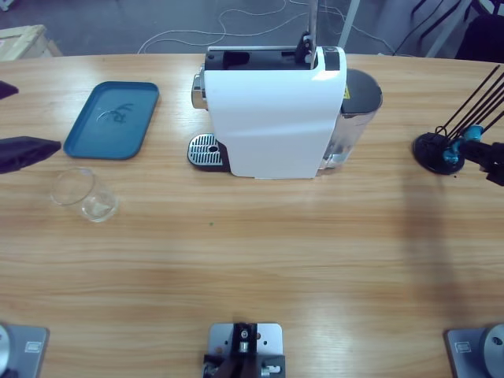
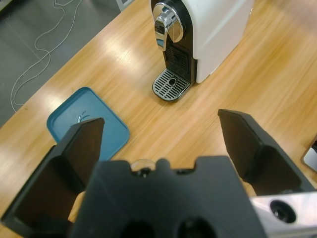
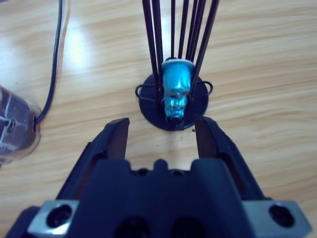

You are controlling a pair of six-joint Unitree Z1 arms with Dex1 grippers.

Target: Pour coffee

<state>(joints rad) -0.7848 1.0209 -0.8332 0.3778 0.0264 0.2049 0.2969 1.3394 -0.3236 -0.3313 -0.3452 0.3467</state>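
— Coffee? None showing anywhere. Only candidate the clear round glass cup [image 1: 85,195], at about 8 o'clock from the white boxy coffee machine [image 1: 276,118], and looking dry, with no dark layer at the bottom.

— Standing free?

— Yes, alone on the long wooden table [image 1: 252,268], touching nothing. Left gripper [image 1: 27,151] near it, at 10 o'clock of the cup, spread wide and gripping nothing.

— Risks from here?

— Probably several. Thin, slippery glass: could skid or tip if nudged by one jaw before the other. Squeezed off-centre, could twist out. Nothing to pour so far, so likely needs setting first on the silver perforated drip grate [image 1: 205,150] at the machine's 8 o'clock corner. Set down away from under the chrome spout [image 2: 168,27], would let the brew run onto the wood.

— And the other side?

— Right gripper [image 3: 161,126] out at 3 o'clock, jaws moderately parted, empty. Facing the black wire capsule stand [image 3: 173,106], with a shiny blue round capsule [image 3: 176,89] at its foot. Thin rods close on both sides of the capsule, so easy to snag.

— Anything in the way?

— Little. Blue rectangular plastic tray [image 1: 110,120] at 9 o'clock from the machine, just beyond the cup and off the line to the grate. Black cable [image 3: 54,59] trailing near the stand, beside the machine's grey water tank [image 1: 358,102].
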